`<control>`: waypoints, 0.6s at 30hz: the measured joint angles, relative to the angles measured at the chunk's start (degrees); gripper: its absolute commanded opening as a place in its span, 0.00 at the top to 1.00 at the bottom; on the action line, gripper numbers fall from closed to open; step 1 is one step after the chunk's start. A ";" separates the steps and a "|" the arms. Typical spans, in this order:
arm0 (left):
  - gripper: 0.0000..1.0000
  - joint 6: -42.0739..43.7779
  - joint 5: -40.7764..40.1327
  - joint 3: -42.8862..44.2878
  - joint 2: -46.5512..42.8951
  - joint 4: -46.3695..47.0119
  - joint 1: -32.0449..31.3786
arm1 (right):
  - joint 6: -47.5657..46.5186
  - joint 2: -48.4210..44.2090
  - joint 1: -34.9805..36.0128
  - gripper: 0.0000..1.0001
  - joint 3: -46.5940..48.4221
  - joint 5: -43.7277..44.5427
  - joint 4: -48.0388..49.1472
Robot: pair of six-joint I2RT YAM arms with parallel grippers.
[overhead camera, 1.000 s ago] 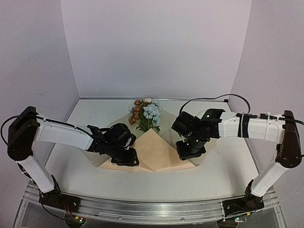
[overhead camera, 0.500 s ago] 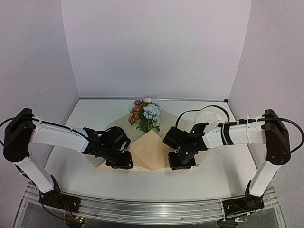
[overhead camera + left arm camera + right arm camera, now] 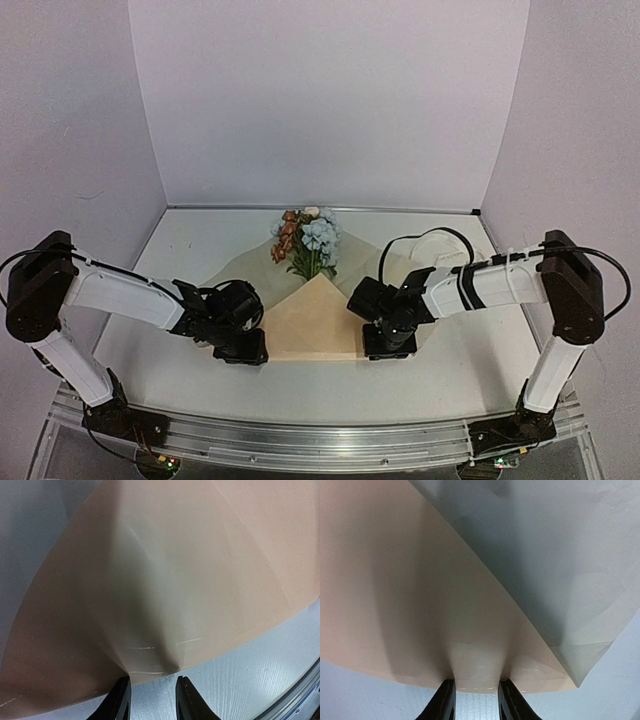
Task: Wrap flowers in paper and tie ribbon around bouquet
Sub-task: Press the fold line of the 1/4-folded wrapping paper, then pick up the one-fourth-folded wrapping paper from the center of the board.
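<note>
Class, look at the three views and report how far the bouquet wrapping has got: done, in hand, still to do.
Done: the flowers lie with heads beyond the paper, which covers their stems in a tan triangle. In hand: the left gripper and right gripper are each open at the paper's near edge. Left: closing it into a cone and tying the ribbon; the ribbon lies at the back right.

A pale grey-green sheet [image 3: 235, 266] lies on the white table [image 3: 470, 372].

Two robot arms [image 3: 120, 292] [image 3: 490, 283], one bunch of flowers [image 3: 308, 240], one tan paper sheet [image 3: 315, 322], one grey-green sheet [image 3: 238, 266], one white ribbon, one table [image 3: 200, 232]
</note>
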 measured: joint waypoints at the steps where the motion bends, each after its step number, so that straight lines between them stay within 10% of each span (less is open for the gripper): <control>1: 0.68 -0.31 -0.15 -0.16 -0.05 0.35 0.00 | 0.14 0.10 -0.08 0.70 -0.16 0.13 0.04; 18: 0.67 1.90 -2.43 2.62 -1.52 -3.84 0.01 | 3.27 -7.64 -2.12 0.41 -4.98 0.15 0.18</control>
